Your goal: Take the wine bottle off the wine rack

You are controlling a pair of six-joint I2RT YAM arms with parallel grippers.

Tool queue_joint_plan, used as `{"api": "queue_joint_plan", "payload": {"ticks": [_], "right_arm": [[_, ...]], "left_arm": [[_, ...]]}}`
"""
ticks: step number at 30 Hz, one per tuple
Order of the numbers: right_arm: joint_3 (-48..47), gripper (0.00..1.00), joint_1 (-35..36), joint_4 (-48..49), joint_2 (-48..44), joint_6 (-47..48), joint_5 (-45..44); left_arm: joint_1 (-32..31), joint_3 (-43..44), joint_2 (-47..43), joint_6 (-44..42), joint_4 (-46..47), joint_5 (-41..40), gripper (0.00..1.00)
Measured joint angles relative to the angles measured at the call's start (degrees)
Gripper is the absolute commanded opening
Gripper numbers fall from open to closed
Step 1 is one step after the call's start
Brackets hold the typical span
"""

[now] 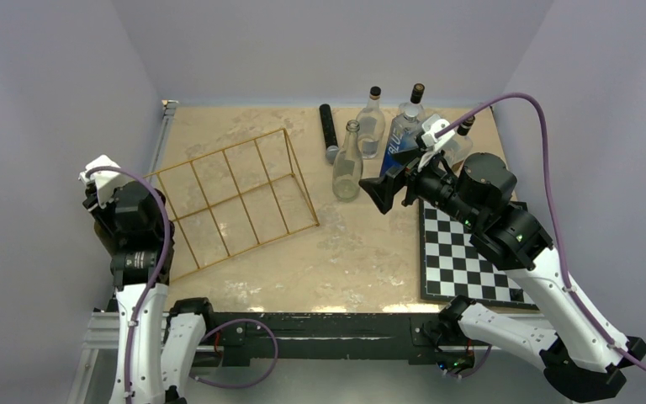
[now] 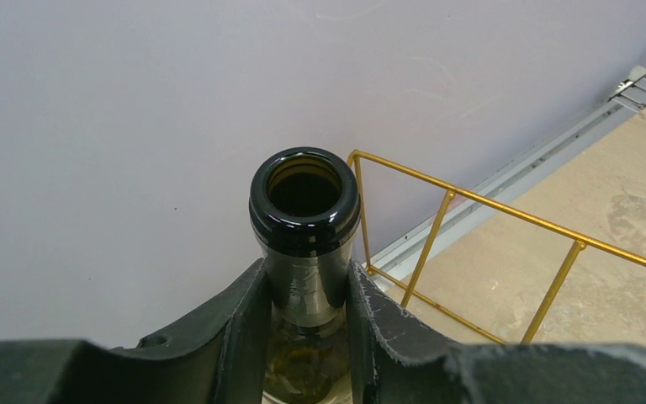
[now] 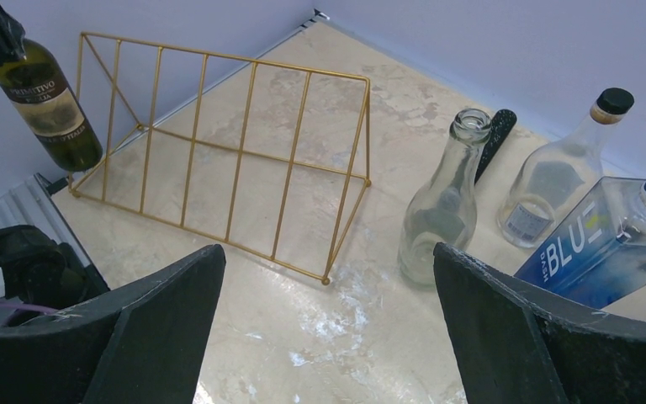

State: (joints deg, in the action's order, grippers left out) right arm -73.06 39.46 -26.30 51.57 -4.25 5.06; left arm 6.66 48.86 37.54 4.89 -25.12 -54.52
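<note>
My left gripper (image 2: pixel 307 307) is shut on the neck of the dark green wine bottle (image 2: pixel 305 215), just under its open mouth. In the right wrist view the wine bottle (image 3: pixel 49 108) hangs tilted, label showing, outside the left end of the gold wire wine rack (image 3: pixel 227 160). From above, the wine rack (image 1: pixel 231 198) lies on the table with nothing in its bays, and the left arm (image 1: pixel 130 215) covers the bottle. My right gripper (image 1: pixel 383 194) hovers open right of the rack; its fingers (image 3: pixel 177 303) hold nothing.
A clear glass bottle (image 1: pixel 347 164), a black cylinder (image 1: pixel 329 130), a black-capped clear bottle (image 1: pixel 371 124) and a blue bottle (image 1: pixel 402 139) stand at the back right. A chessboard (image 1: pixel 463 261) lies under the right arm. The left wall is close to the left gripper.
</note>
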Motion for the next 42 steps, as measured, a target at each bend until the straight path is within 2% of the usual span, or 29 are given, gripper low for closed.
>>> {"api": "queue_joint_plan", "payload": {"ticks": [13,22,31,38,42], "right_arm": [[-0.07,0.99,0.02,-0.24,-1.05,-0.66,-0.2],[-0.35,0.99,0.02,-0.26,-1.16,-0.66,-1.07],[-0.31,0.99,0.0,-0.48,-2.23,-0.59,-1.07],[0.85,0.99,0.02,-1.25,-6.08,-0.57,-1.38],[1.75,0.99,0.02,-2.16,-8.04,-0.55,-2.54]], "left_arm": [[0.0,4.81,-2.91,-2.14,-1.57,5.57,0.0],[0.0,7.17,-7.8,-2.71,-6.95,19.65,0.0],[0.0,9.84,-10.58,-1.14,-8.9,40.72,0.0],[0.0,10.64,-8.7,0.55,-7.93,64.26,0.0],[-0.11,8.98,-8.52,3.17,-2.36,77.22,0.0]]}}
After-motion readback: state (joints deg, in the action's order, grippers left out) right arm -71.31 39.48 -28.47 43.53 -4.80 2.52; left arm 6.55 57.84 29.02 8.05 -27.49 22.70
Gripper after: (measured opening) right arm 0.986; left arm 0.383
